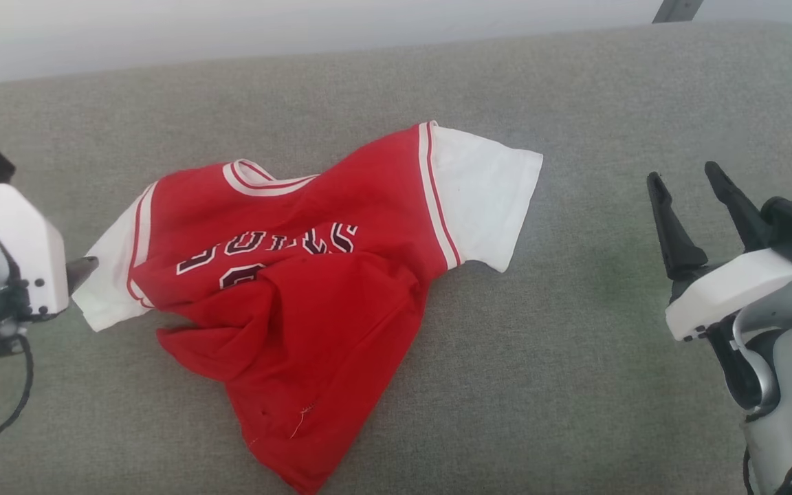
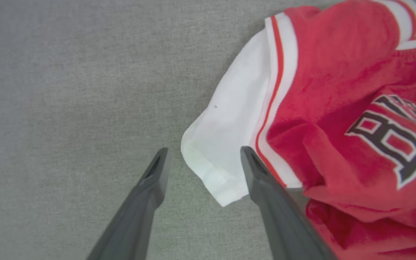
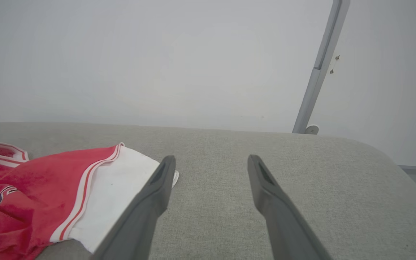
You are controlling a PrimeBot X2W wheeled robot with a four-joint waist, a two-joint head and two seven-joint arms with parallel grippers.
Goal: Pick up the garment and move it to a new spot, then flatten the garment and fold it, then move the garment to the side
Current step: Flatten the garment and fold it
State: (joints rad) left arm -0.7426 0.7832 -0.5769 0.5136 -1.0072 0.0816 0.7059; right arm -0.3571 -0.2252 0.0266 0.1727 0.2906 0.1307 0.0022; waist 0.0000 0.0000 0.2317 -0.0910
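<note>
A wide grey woven-fabric cushion (image 1: 575,385) spreads beneath both my grippers, rounded at its far edge. On it, between the two grippers, lies the garment (image 1: 313,275) — a bright red soft jersey with white short sleeves, red-and-white stripe trim and dark lettering. It is crumpled, its lower half bunched and twisted. My left gripper (image 2: 204,151) stands with its jaws apart, gripping nothing. The hem corner of one white sleeve (image 2: 226,137) lies in the gap between them, and the red body spreads past one finger. My right gripper (image 3: 211,159) is spread wide too and empty, over bare cushion, the other white sleeve (image 3: 121,180) just beside one finger. Beyond its fingertips a slim grey metal post (image 3: 320,68) rises against a pale wall.
</note>
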